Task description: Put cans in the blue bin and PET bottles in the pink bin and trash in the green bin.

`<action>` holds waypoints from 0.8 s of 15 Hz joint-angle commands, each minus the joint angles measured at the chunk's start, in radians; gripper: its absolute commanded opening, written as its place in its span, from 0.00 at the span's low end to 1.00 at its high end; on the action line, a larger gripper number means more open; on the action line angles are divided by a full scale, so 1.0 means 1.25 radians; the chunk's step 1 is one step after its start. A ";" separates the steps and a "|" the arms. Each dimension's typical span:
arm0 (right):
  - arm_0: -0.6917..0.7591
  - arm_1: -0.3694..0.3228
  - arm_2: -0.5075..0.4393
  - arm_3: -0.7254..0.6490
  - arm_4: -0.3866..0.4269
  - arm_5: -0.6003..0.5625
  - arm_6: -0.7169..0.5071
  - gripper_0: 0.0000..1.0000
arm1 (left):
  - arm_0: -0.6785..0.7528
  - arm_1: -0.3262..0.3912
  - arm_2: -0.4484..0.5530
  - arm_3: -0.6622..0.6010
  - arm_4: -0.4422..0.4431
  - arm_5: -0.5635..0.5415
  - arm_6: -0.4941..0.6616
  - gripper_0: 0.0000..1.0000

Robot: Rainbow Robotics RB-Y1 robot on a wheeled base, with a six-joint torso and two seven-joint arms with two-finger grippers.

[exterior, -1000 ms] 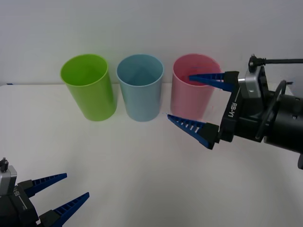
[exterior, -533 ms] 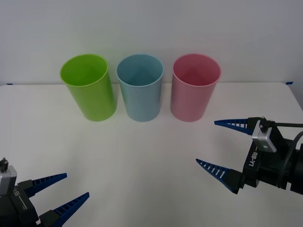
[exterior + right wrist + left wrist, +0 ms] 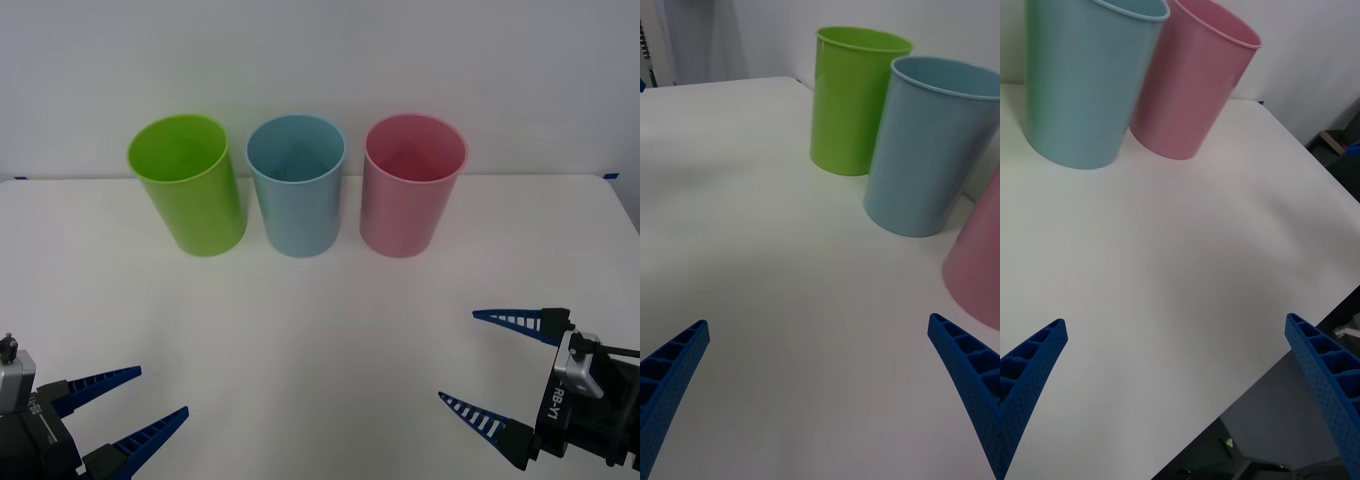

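Both grippers are held well above the table with fingers spread and empty: right gripper (image 3: 495,372), left gripper (image 3: 125,410). Green bin (image 3: 187,183), blue bin (image 3: 296,183) and pink bin (image 3: 412,183) are lined up beyond. Sorting is judged finished; only parking is called for.

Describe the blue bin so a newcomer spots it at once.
On the white table, three same-sized cups stand in a row by the wall. The blue bin is the middle one, between the green bin and pink bin; only it is light blue.
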 commanded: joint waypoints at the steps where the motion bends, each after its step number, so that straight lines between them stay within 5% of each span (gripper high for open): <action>1: -0.001 -0.001 -0.004 0.052 -0.067 -0.009 0.078 1.00 | 0.000 0.000 0.000 0.000 0.000 0.000 0.000 1.00; 7: -0.021 -0.002 -0.038 0.151 -0.174 -0.068 0.156 1.00 | 0.000 0.000 0.000 0.000 0.000 0.000 0.000 1.00; 12: -0.024 -0.006 -0.038 0.157 -0.163 -0.073 0.147 1.00 | 0.000 0.000 0.000 0.000 0.000 0.000 0.000 1.00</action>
